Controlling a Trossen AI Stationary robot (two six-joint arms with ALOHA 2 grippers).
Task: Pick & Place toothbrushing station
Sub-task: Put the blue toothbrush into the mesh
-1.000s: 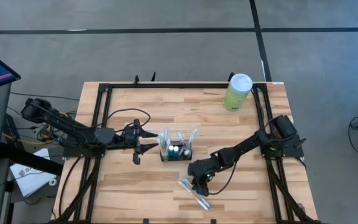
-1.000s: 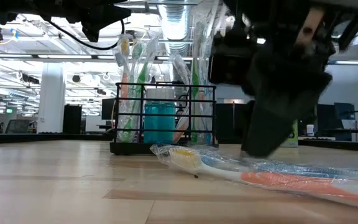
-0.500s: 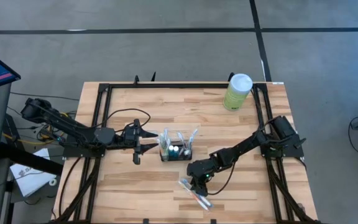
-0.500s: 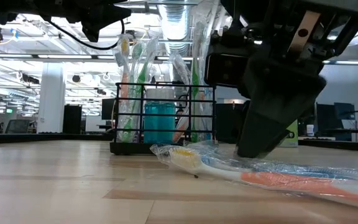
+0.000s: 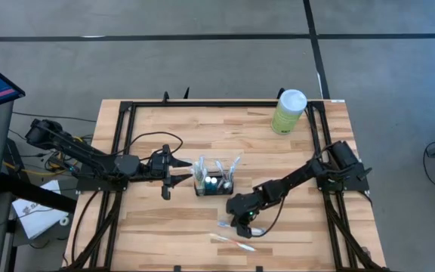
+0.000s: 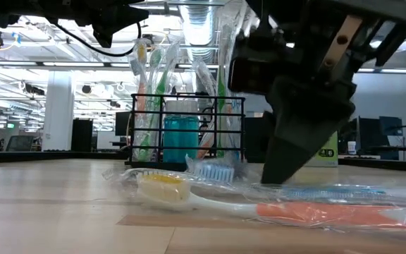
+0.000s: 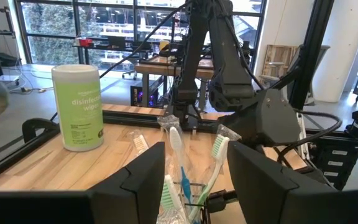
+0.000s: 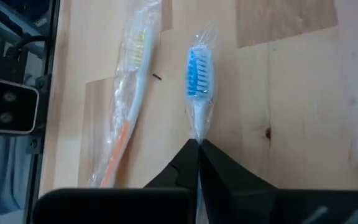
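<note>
Right pincer [image 8: 197, 146] is pinched on a crinkly-wrapped blue-bristled toothbrush [image 8: 198, 74], lower-middle over the wooden tabletop [image 5: 165, 219]; left pincer [image 5: 174, 174] sits spread beside the wire-mesh toothbrushing station [image 5: 214, 183].

The high view looks straight down on the whole table [image 5: 165, 219]. The low view sits at tabletop height, close behind the wrapped toothbrushes [image 6: 259, 208]. Both show the wire-mesh holder [image 5: 214, 183].

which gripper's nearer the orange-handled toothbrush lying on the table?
Right. The right gripper sits just beside the orange-handled toothbrush, shut on the blue-bristled toothbrush. The left gripper waits on the far side of the wire-mesh holder.
</note>
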